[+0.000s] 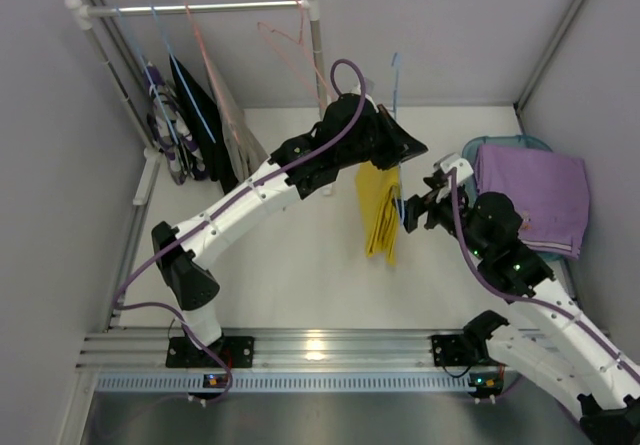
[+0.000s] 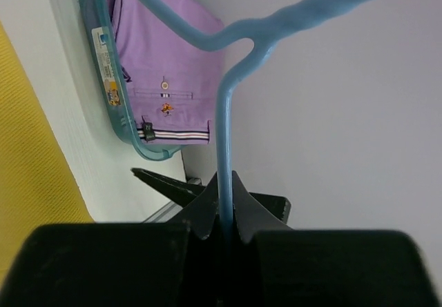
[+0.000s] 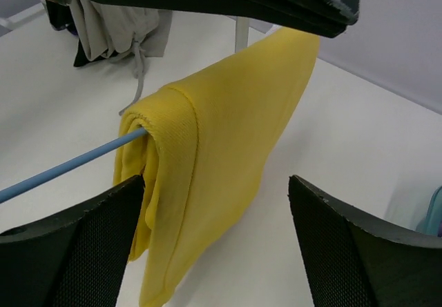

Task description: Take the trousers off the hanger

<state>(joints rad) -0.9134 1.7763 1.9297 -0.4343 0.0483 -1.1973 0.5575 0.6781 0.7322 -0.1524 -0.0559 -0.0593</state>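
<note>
While pinching the thin neck of the blue hanger (image 2: 224, 114) between the tightly closed jaws of the left gripper (image 2: 221, 200), holds it up over the white table (image 1: 300, 265), well to the right of the rail (image 1: 200, 8). Carries the yellow trousers (image 1: 380, 220) folded over that hanger's lower bar, hanging down just below the left gripper in the top view. Has the right gripper (image 3: 215, 181) spread wide, with one finger to each side of the yellow fold in the wrist view, near the bar. Grips nothing there; cannot tell whether the finger nearest the bar touches the cloth. Shows the lilac-purple trousers (image 1: 530, 195) lying folded in a teal basket (image 1: 500, 142) at the right edge of the table, just beside the right arm. Shows three more pairs hanging on the rail at the far left: the dark purple-and-white patterned trousers (image 1: 160, 135) outermost, then the black trousers (image 1: 200, 125), then the grey-beige trousers (image 1: 240, 150). Has a bare pink hanger (image 1: 285, 40) on the rail too, nearer its right post.
</note>
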